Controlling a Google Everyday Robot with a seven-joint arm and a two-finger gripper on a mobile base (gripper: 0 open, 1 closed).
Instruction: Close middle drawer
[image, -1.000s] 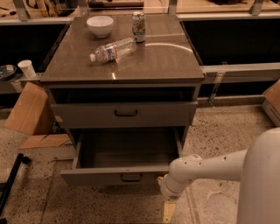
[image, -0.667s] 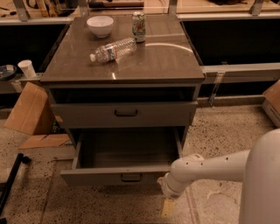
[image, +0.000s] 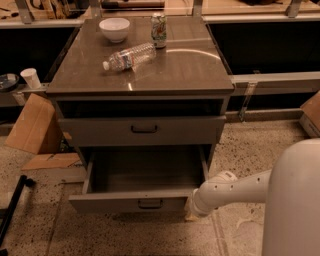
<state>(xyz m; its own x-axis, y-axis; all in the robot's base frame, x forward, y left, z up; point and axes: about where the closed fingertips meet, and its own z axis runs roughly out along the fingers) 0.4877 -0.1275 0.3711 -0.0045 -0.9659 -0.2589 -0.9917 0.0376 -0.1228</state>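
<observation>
Grey middle drawer (image: 115, 202): pulled out, below the shut taller-fronted drawer (image: 100, 131).
Tool (image: 191, 216): low by that drawer's right front corner; spread or pressed, cannot tell.
Counter (image: 175, 72): bowl (image: 114, 29), can (image: 159, 30), lying bottle (image: 130, 56).

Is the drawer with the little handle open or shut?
Open. The middle drawer sticks out from the cabinet, and you can see its empty inside. The gripper is low beside its right front corner.

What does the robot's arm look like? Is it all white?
Mostly, yes. The arm is smooth, white and round like a fat tube, with a knobbly joint cap. No cables or markings show. Its gripper, down by the middle drawer's right front corner, looks tan.
</observation>
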